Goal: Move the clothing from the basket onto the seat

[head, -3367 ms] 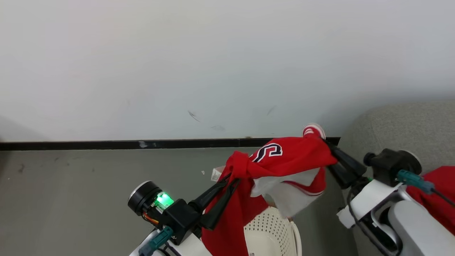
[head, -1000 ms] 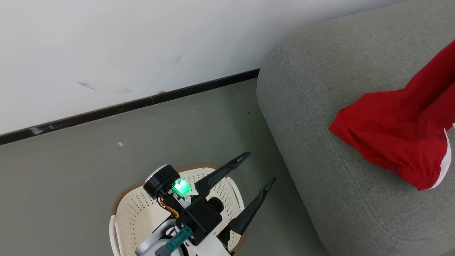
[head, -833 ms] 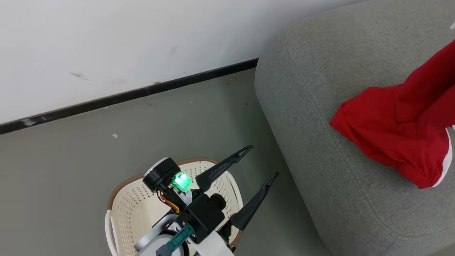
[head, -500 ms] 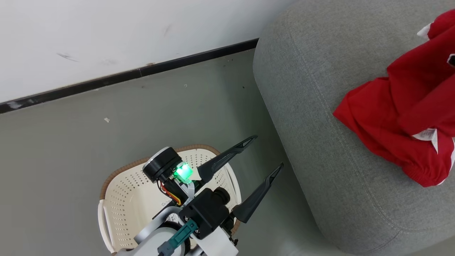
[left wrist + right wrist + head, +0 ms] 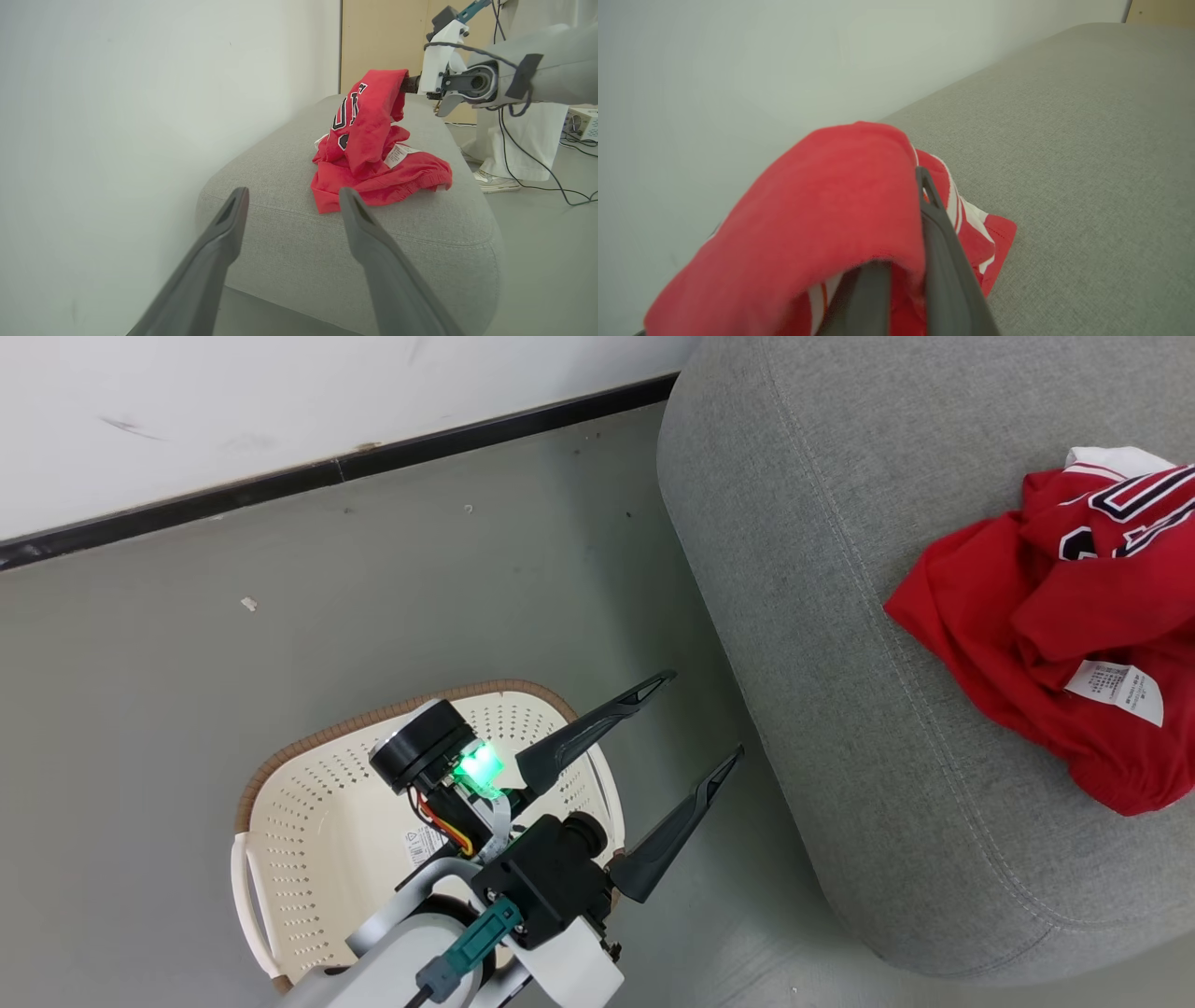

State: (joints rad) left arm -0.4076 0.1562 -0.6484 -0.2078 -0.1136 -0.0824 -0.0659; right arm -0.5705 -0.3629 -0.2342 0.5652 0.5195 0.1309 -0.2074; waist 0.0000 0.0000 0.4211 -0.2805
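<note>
The red clothing (image 5: pixel 1055 644) lies in a crumpled heap on the grey seat (image 5: pixel 822 569), with its numerals and white label showing. One fold of the clothing (image 5: pixel 373 163) is still lifted above the seat (image 5: pixel 280 233) by my right gripper (image 5: pixel 409 85). In the right wrist view, my right gripper (image 5: pixel 911 186) is shut on the clothing (image 5: pixel 831 200), which drapes over its fingers above the seat (image 5: pixel 1087 140). My left gripper (image 5: pixel 702 714) stands open and holds nothing, over the right rim of the cream basket (image 5: pixel 308 747) on the floor. My left gripper (image 5: pixel 293 191) points at the seat's near end.
A white wall (image 5: pixel 280 401) with a black skirting runs behind the basket and the seat, above grey floor (image 5: pixel 140 663). Beyond the seat stand a person's legs (image 5: pixel 502 140) in pale trousers, cables on the floor and a wooden panel (image 5: pixel 383 37).
The head camera has tilted, shifting the picture. The garment hanging from my right gripper has sunk onto the heap on the seat. My left gripper has opened over the basket.
</note>
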